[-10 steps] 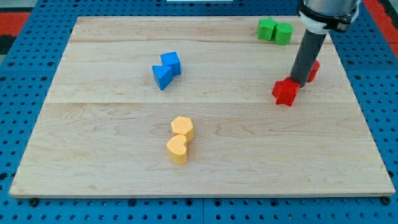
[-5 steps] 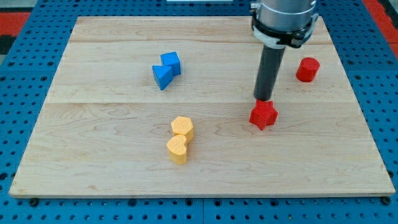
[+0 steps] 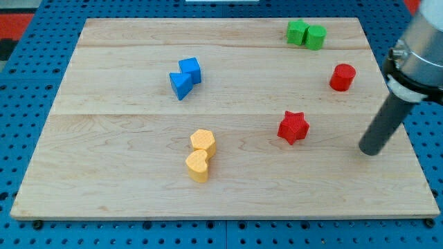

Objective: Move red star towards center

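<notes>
The red star (image 3: 293, 127) lies on the wooden board (image 3: 124, 187), right of the board's middle. My tip (image 3: 369, 151) rests on the board well to the star's right and a little lower, apart from it. A red cylinder (image 3: 342, 77) stands above and to the right of the star. No block touches the rod.
Two blue blocks (image 3: 185, 77) sit together at upper left of centre. Two yellow blocks (image 3: 200, 155), one heart-shaped, sit below centre. Two green blocks (image 3: 306, 34) sit at the top right. The board's right edge is close to my tip.
The red star was pushed left and down from beside the red cylinder. My tip then left the star and moved far to the right and lower.
</notes>
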Tool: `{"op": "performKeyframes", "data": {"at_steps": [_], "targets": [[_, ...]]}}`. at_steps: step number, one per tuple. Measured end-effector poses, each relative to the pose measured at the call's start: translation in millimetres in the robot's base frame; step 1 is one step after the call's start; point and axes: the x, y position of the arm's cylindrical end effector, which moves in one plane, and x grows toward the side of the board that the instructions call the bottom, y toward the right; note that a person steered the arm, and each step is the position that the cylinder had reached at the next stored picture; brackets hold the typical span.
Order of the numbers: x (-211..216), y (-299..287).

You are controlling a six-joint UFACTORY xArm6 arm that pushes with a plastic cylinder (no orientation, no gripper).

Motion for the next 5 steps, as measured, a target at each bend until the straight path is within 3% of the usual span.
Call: {"op": "performKeyframes", "data": {"at_steps": [2,3,5], "targets": [[-10,-97],[-49,-103],[-65,-117]]}}
